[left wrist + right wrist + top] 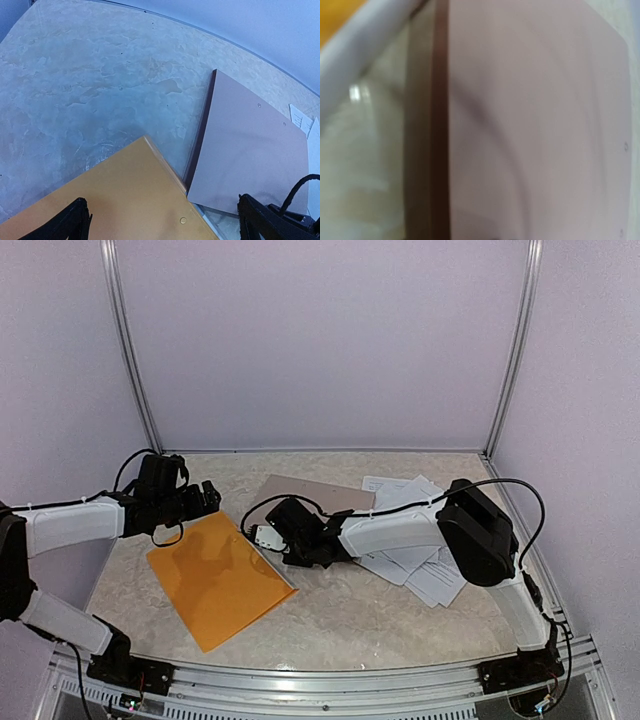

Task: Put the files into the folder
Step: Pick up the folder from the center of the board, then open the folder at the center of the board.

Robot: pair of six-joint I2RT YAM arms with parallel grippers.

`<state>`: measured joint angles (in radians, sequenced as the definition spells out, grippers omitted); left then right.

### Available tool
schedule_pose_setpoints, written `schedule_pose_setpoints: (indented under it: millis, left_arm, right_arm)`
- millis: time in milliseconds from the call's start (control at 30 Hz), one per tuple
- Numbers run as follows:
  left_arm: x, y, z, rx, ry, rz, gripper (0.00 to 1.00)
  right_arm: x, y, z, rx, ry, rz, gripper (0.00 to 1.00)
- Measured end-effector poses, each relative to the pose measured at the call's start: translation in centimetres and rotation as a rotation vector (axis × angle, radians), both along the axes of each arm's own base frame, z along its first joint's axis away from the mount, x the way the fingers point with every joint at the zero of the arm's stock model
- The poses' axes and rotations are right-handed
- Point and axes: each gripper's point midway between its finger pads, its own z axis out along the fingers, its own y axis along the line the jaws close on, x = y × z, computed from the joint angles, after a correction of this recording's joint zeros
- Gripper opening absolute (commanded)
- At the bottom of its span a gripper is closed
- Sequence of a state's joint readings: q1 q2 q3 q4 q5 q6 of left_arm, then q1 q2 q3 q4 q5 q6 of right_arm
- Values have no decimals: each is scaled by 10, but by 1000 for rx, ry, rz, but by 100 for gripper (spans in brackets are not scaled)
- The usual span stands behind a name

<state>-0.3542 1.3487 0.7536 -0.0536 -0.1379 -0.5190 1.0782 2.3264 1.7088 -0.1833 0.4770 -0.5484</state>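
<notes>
Top external view, read left to right.

Left jaws: spread wide and empty, hanging over the far corner of the folder (pixel 220 578). The left wrist view agrees, with the orange cover below and both tips far apart.

Folder: lies flat at 8 o'clock on the worktop (pixel 380 625). I judge it light with a slick plastic skin, so it would likely skate if nudged. Best hold is probably a free cover edge, pinned by one arm while the other lifts.

Mauve folder: at 12 o'clock, its near corner just beside the orange folder's far edge.

Right jaws: low at centre, between the orange folder and the mauve one. My right wrist view is a blur of mauve folder with a sliver of orange at 10 o'clock. They are nearly shut and closing, but I cannot tell whether they are holding anything.

Files (pixel 415 562): a loose fan of white sheets at 3 o'clock, partly under my right forearm. They look thin and floppy and may slide apart or crease. I would pinch an overlapping edge so several come together.

Surface: pale marbled, smooth, matte.

Room: plain lilac-white walls with metal corner posts.
</notes>
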Motion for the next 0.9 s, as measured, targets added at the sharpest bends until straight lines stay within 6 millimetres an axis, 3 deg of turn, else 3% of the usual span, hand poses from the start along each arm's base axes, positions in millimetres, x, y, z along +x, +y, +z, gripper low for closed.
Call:
schedule_pose_setpoints:
  millis: [133,233,667,900]
  left_arm:
    - [0,0,0,1,0,1,99]
    - [0,0,-1,3,1,-1,99]
    - [4,-13,1,-16,6,-47,99]
    - [4,-34,1,-46,6,-107,99]
  right_arm:
    - [6,-3,9,-24,-44,-21,4]
    - [15,-1,30,-24,-102,-51,0]
    - [46,-12,141,5,-308,-236,0]
    - [60,-39,212,63,-376,-331,0]
